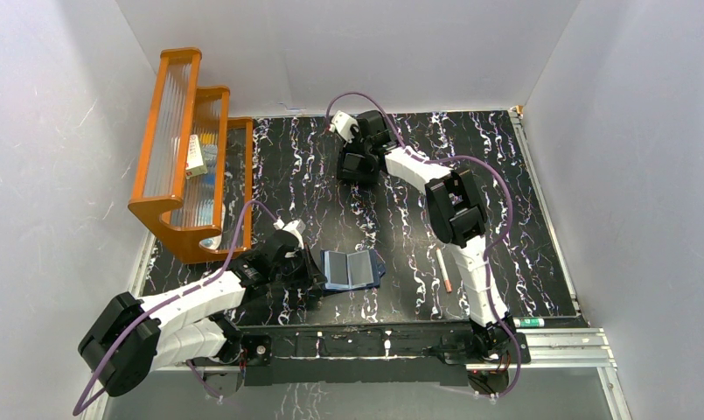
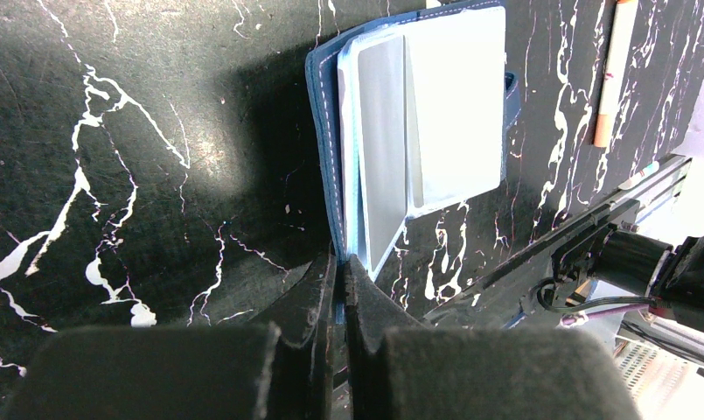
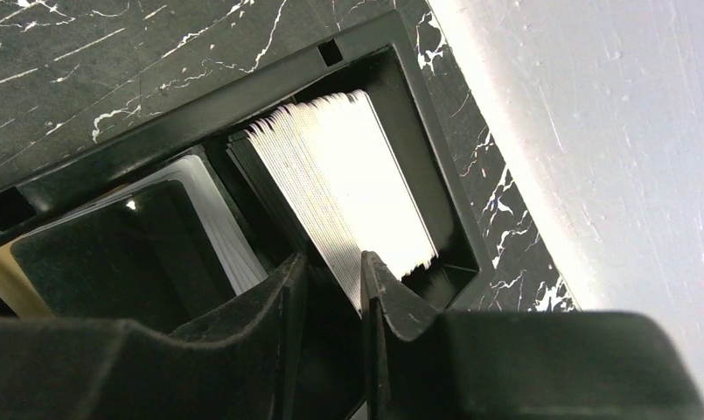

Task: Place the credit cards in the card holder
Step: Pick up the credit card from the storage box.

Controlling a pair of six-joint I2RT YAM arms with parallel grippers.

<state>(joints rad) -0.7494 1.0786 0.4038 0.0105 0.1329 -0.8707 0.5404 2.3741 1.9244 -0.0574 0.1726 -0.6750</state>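
Observation:
The navy-blue card holder (image 1: 352, 269) lies open on the black marbled table, near the front middle. My left gripper (image 1: 316, 268) is shut on its left edge. In the left wrist view the gripper (image 2: 340, 267) pinches the navy cover (image 2: 322, 131), with pale grey and white leaves (image 2: 457, 96) lying on the inside. My right gripper (image 1: 357, 160) is at the back over a black box (image 3: 269, 87). It is open, its fingertips (image 3: 329, 273) astride the near corner of an upright stack of white credit cards (image 3: 357, 184). More cards (image 3: 226, 232) stand in the neighbouring compartment.
A thin pale stick (image 1: 444, 271) lies right of the card holder; it also shows in the left wrist view (image 2: 612, 74). An orange tiered rack (image 1: 186, 157) stands at the back left. White walls close the table on three sides. A metal rail (image 1: 400, 337) runs along the front.

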